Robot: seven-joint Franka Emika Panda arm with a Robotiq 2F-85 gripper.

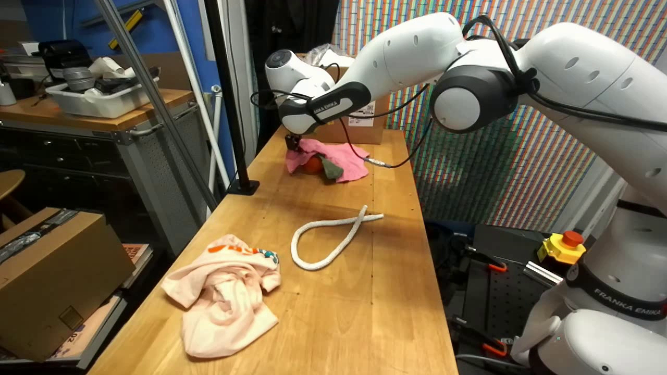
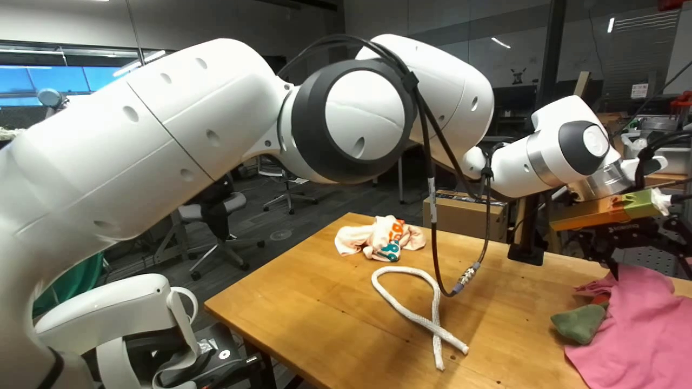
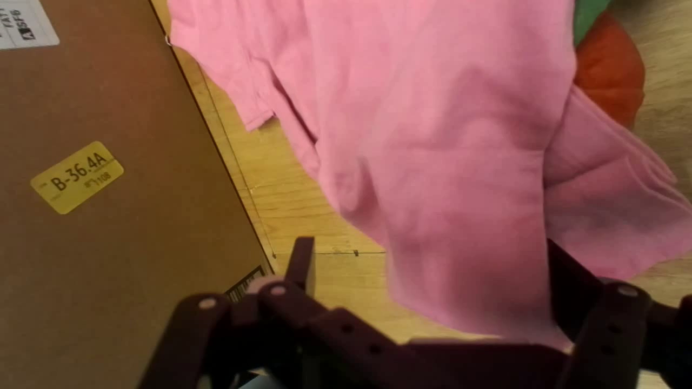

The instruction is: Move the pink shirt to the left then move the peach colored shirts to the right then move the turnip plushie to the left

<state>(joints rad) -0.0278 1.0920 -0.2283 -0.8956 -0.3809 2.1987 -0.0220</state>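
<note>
Pink shirt (image 3: 459,151), peach shirt (image 1: 226,299), turnip plushie (image 1: 316,164) and rope (image 1: 333,223) number one each.

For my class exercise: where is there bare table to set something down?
Bare table lies between the rope, peach shirt and robot-side edge, and between rope and pink shirt. Crowded: around the pink shirt, with toy, gripper and box.
</note>
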